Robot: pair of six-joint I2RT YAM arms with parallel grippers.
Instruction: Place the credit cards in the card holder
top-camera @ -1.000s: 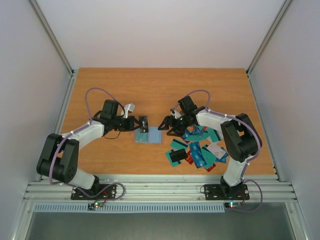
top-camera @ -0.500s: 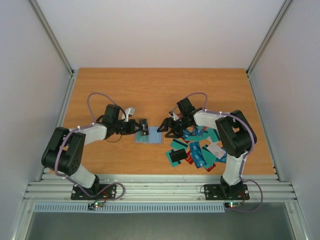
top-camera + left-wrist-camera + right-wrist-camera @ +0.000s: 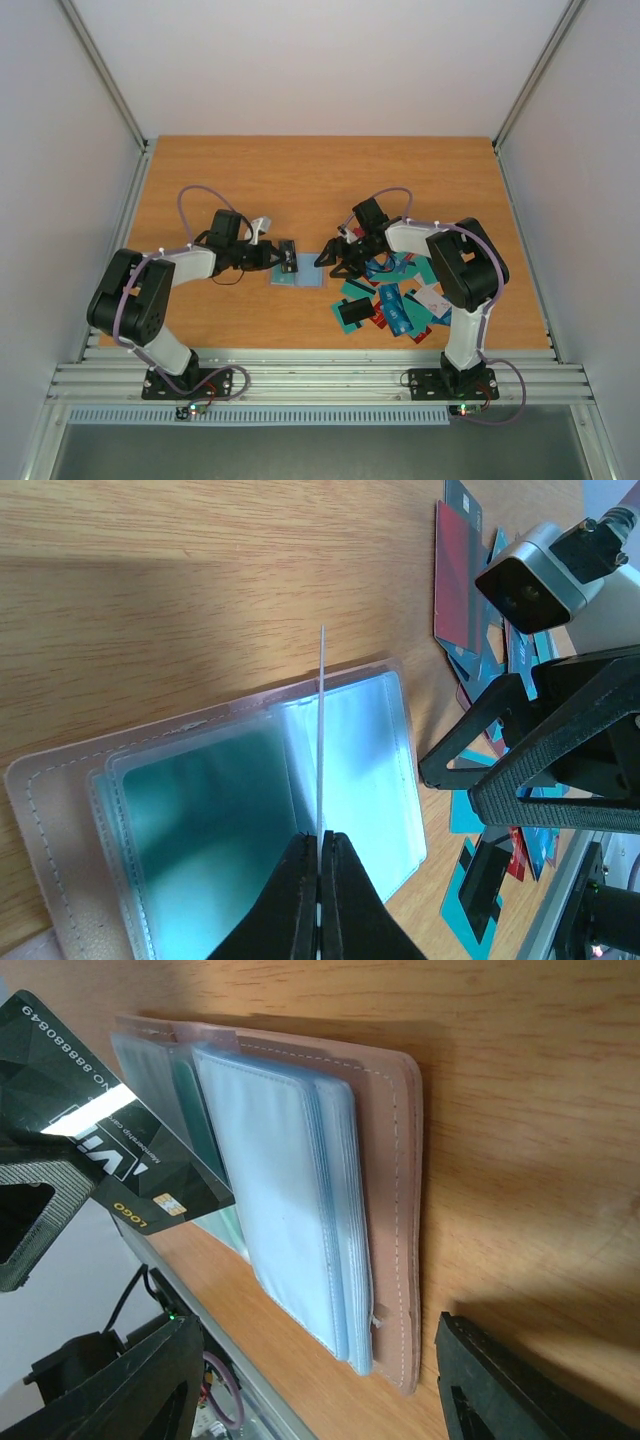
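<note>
My left end effector (image 3: 320,858), pinching black credit card (image 3: 322,730) edge-on, has dropped closer over open card holder (image 3: 200,810), middle of desk. My right end effector (image 3: 336,260), spread wide, crept up beside holder's right edge. Judgement: insertion next. Card pile (image 3: 395,300) waits toward near right corner.

Edge-on card (image 3: 322,730) in left hand (image 3: 320,852)

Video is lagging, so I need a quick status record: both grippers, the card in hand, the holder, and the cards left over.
left gripper: shut on a thin rectangular black card, held on edge over the holder
right gripper: open, empty, beside the holder's right edge
card holder: tan stitched sleeve lying open, clear pockets up, teal showing inside
loose cards: teal, red, blue and white pile by the right arm
black card inserted: not yet
</note>
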